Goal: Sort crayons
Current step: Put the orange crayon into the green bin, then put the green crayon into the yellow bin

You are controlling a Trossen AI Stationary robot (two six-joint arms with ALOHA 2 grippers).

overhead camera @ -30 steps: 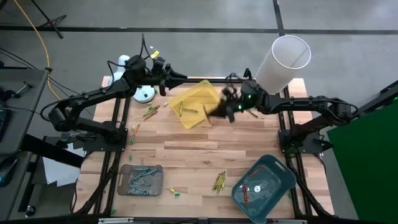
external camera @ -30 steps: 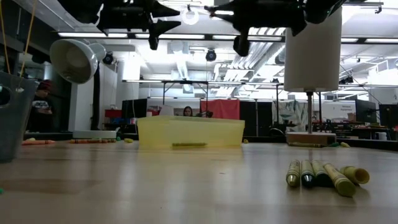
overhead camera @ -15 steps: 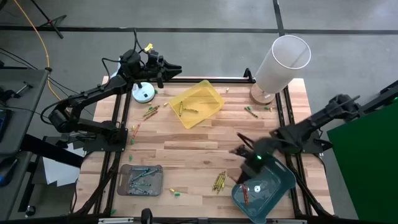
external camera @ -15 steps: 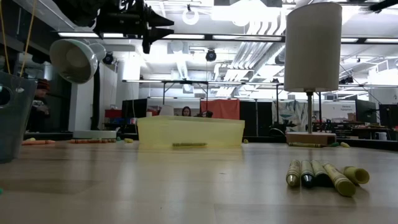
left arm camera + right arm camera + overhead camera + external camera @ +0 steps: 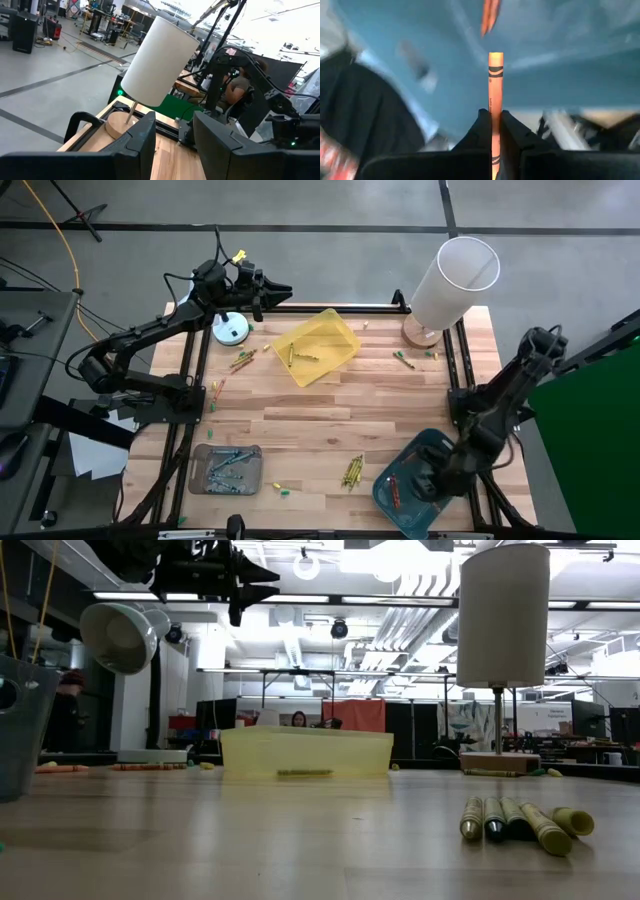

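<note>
The middle of the tabletop (image 5: 330,420) lies bare between the yellow tray (image 5: 316,347) and the front trays. A tall white lamp (image 5: 452,280) blocks the far right corner, and the right arm hangs over the teal tray (image 5: 400,480).

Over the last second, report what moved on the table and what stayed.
The right gripper, shut on a thin orange crayon, swung from beside the yellow plastic tray to over the teal tray. The left gripper, open, pulled back slightly. Trays, loose crayons and the white lamp stayed.
</note>
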